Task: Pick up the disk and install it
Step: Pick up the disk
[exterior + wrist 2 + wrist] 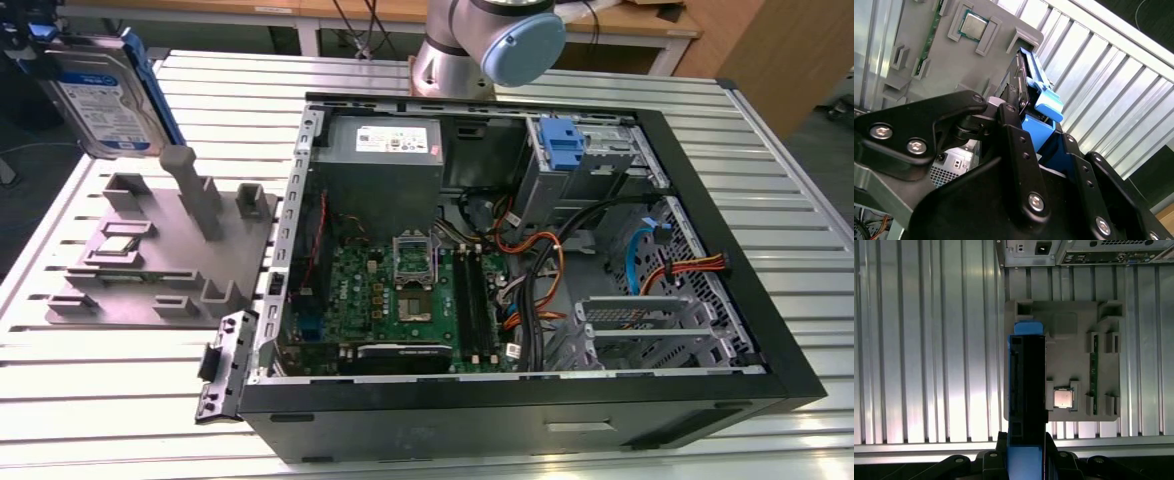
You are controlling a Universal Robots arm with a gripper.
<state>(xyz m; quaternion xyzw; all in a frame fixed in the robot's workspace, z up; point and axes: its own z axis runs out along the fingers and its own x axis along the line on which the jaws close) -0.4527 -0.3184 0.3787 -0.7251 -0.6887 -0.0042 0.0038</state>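
The disk point(100, 95), a silver drive with a white-and-blue label in a blue carrier, hangs upright in the air at the exterior view's far left, above and behind the grey fixture point(134, 290). Both wrist views show the disk point(1026, 375) edge-on, its blue carrier tab point(1049, 102) pointing away from the wrist. My gripper point(1026, 445) is shut on it, with black fingers point(1014, 130) pressed against both flat sides. The disk is clear of the fixture point(1069, 355) below it.
The open computer case point(534, 250) lies on the slatted metal table point(747, 150), with the grey power supply point(380, 150) and a blue drive-bay bracket point(565, 145) at its back. A processor chip point(1063, 398) rests on the fixture. The arm's base point(481, 40) stands behind the case.
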